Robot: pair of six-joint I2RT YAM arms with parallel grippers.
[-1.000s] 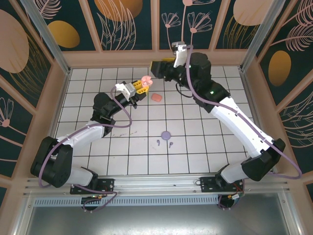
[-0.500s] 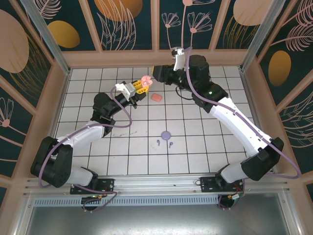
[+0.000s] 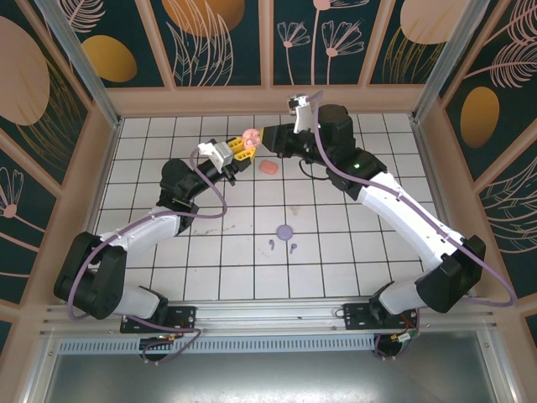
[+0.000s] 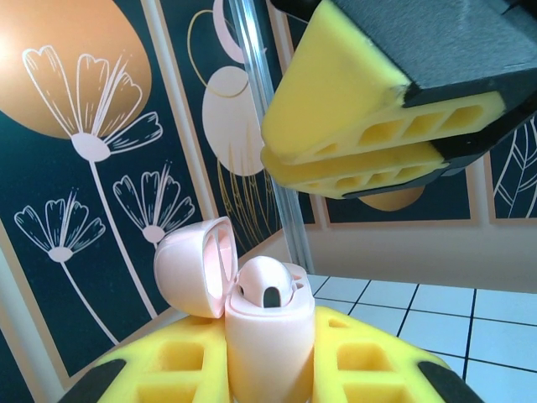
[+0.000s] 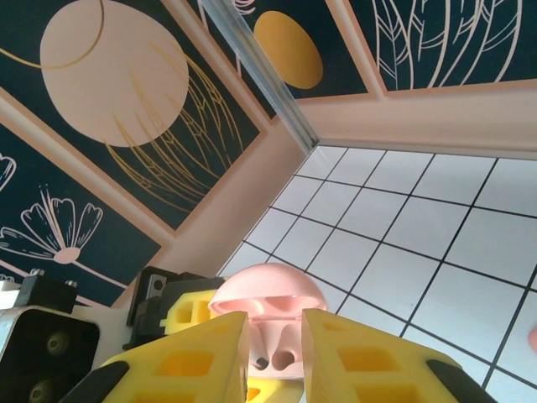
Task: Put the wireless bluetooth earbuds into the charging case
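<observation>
The left gripper (image 3: pixel 242 150) clamps a pale pink case (image 4: pixel 267 340) upright. Its lid (image 4: pixel 193 264) is swung open to the left, and one pink earbud (image 4: pixel 263 284) sits inside, stem hidden. Just above, the right gripper (image 3: pixel 267 137) hovers, jaws narrow with a slim gap. Two purple earbuds (image 3: pixel 271 244) lie well back from both grippers, too small to detail.

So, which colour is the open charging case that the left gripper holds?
Pale pink, lid and body alike. The left wrist view shows the case best.
</observation>
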